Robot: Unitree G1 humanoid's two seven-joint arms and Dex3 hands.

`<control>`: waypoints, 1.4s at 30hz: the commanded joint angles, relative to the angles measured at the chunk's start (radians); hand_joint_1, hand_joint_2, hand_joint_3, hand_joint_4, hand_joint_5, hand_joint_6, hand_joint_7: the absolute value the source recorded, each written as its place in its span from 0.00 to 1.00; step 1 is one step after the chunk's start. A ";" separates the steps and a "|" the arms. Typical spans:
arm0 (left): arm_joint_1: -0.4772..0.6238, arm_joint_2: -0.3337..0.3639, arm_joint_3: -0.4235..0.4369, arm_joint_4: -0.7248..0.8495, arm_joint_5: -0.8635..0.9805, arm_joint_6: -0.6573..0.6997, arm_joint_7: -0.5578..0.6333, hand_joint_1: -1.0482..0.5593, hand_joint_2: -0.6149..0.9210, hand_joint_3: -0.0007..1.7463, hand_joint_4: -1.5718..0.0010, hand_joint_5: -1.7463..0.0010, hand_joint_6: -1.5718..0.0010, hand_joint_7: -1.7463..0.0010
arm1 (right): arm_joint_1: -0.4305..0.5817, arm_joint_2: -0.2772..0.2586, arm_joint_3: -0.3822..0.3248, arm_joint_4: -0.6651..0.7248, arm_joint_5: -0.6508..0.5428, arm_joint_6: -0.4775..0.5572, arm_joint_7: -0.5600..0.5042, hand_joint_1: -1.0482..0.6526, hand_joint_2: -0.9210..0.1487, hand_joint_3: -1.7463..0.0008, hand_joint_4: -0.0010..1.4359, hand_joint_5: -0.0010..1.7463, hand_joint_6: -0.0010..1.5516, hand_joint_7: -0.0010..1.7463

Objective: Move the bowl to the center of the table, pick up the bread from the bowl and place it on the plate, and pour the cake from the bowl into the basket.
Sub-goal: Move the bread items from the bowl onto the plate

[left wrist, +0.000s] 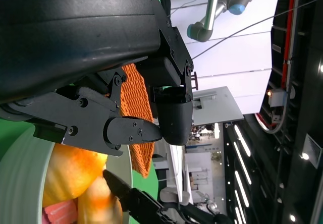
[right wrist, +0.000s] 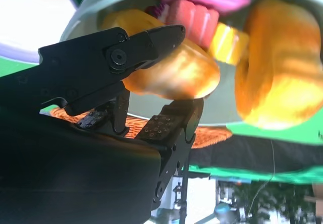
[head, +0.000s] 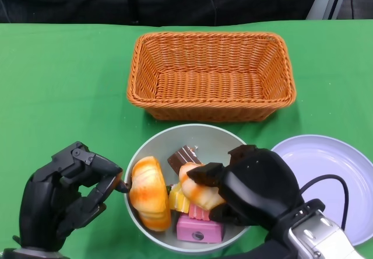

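The robot's black right hand [head: 247, 183] pinches a glazed golden bread roll [head: 198, 193] inside the pale round bowl [head: 205, 132], while the empty left hand [head: 61, 195], fingers closed, hovers near the bowl's rim.

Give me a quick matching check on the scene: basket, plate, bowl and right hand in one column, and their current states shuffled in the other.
Things:
1. basket
2. plate
3. bowl
4. right hand

States:
A. holds a bread roll over the bowl
B. lavender, nothing on it
C. woven orange, nothing inside, beyond the bowl
D. grey, holding bread and cake pieces

Pairs: 1-C, 2-B, 3-D, 4-A
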 commanded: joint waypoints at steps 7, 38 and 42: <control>-0.008 0.016 0.013 0.028 0.017 -0.029 0.008 0.55 0.99 0.17 0.51 0.20 0.47 0.35 | -0.031 -0.018 -0.066 0.030 0.158 -0.122 -0.092 0.47 0.00 0.94 0.51 0.76 0.73 0.03; -0.030 0.020 0.032 0.066 0.030 -0.034 0.014 0.54 1.00 0.17 0.50 0.21 0.46 0.36 | 0.044 -0.007 -0.245 -0.231 0.415 -0.124 -0.017 0.50 0.00 0.96 0.54 0.84 0.77 0.09; -0.033 0.020 0.034 0.073 0.030 -0.037 0.014 0.55 1.00 0.17 0.50 0.21 0.46 0.36 | 0.081 -0.007 -0.302 -0.326 0.469 -0.091 0.025 0.51 0.01 0.96 0.51 0.89 0.57 0.42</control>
